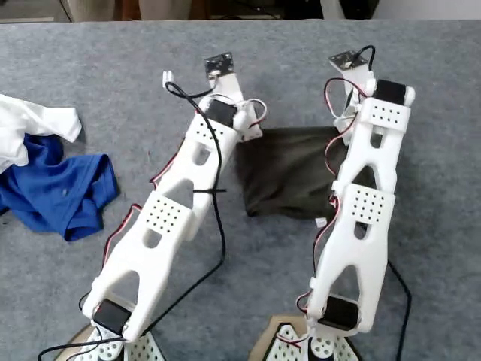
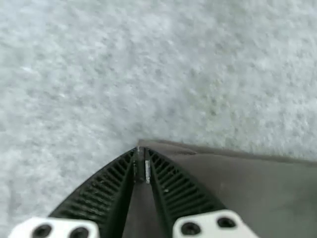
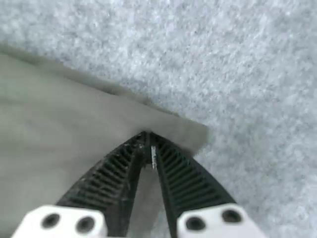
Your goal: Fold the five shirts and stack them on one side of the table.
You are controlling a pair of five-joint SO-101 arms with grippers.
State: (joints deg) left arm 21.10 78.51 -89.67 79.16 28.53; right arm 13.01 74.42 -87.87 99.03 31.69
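- Wrist views showed the left tool (image 2: 141,166) and the right tool (image 3: 148,148) each clamped on a corner of the dark shirt (image 1: 289,177), mid-table (image 1: 421,248).
- The high view added a blue shirt (image 1: 64,192) and a white shirt (image 1: 30,124) at the left: three shirts.

High overhead, wrist views close above shared shirt (image 1: 289,169)
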